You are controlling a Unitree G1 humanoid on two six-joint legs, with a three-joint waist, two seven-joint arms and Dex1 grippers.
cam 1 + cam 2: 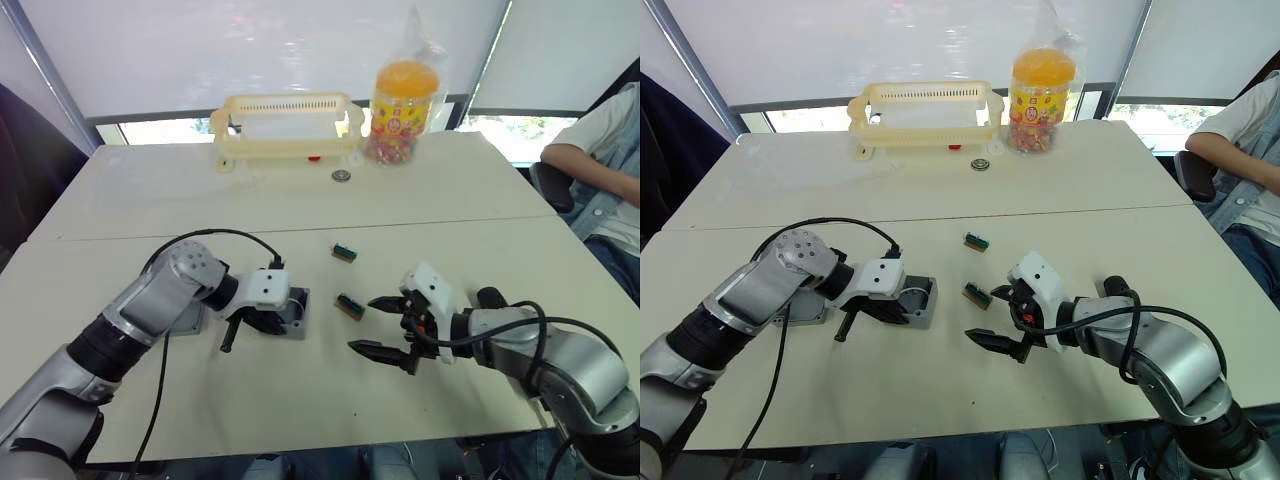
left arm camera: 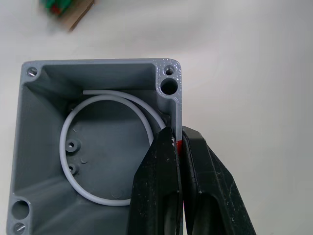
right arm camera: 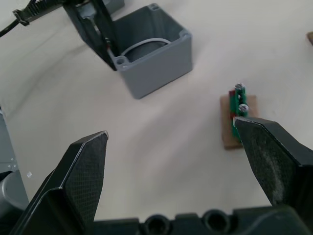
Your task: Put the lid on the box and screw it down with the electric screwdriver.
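The grey box [image 1: 297, 312] stands open side up on the table, a white ring lying inside it [image 2: 98, 142]. My left gripper [image 2: 178, 134] is shut on one side wall of the box, one finger inside and one outside. A flat grey plate, which looks like the lid [image 1: 190, 318], lies beside the box, partly under my left arm. To the right of the box my right gripper [image 1: 362, 325] hovers open and empty. One of its fingertips [image 3: 264, 147] is close to a small green-and-tan block [image 3: 235, 120]. The electric screwdriver lies partly hidden under my right arm.
A second green-and-tan block [image 1: 344, 251] lies farther back. At the far edge stand a pale yellow slotted basket [image 1: 285, 125] and a jar of sweets [image 1: 403, 100], with a small round metal piece [image 1: 342, 176] in front. A person [image 1: 600, 150] sits at the right.
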